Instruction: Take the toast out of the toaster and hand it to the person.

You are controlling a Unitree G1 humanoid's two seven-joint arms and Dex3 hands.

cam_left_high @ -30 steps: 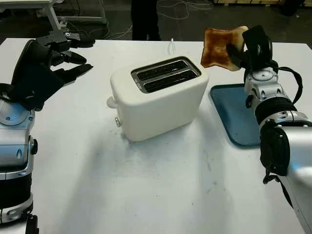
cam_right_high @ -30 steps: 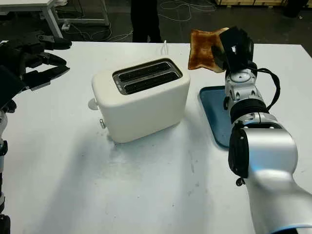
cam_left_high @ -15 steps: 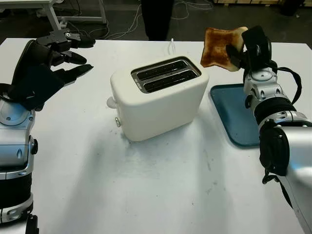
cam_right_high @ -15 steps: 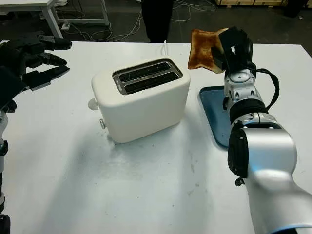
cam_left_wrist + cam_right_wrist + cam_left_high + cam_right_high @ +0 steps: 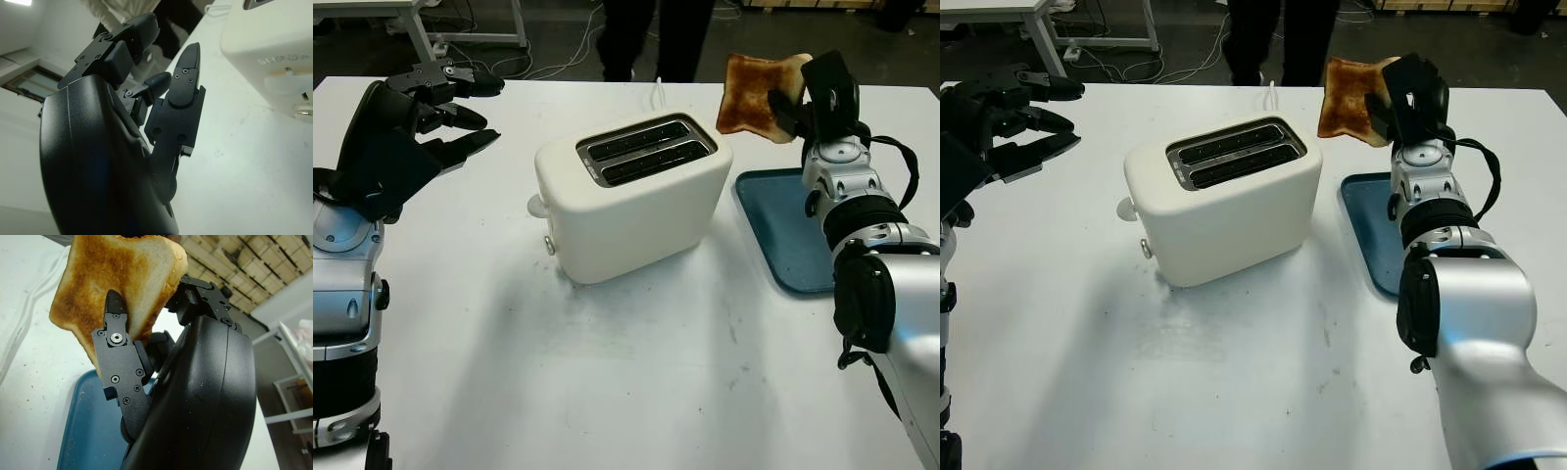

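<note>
One slice of toast is out of the toaster and waits aloft for a taker, and the risks from here are yours to manage. Start at the left hand (image 5: 421,108), raised above the table (image 5: 607,392) well clear of the toaster (image 5: 631,196); its fingers (image 5: 183,93) hold nothing and it has no part in the work. Beyond its fingertips sits the white toaster, both slots bare as far as you can see, so nothing there should snag. Past the table's far edge stands a person (image 5: 656,34), of whom you see dark trouser legs and no reaching hand; extend the slice before a palm is offered and it could fall on the floor.

Further right, the right hand (image 5: 803,98) is closed on the toast (image 5: 759,93), and the pinch is where trouble could begin. One finger (image 5: 117,347) presses the browned face while the others back the slice from behind, catching it near one edge, so most of the bread juts out past the fingertips, tilted and unsupported. Swing the arm sharply and the slice could pivot or tear at the pinch; squeeze harder and the crumb may crack. Below and behind the fingers lies a blue tray (image 5: 783,235), so a drop on the robot's side may land there.
</note>
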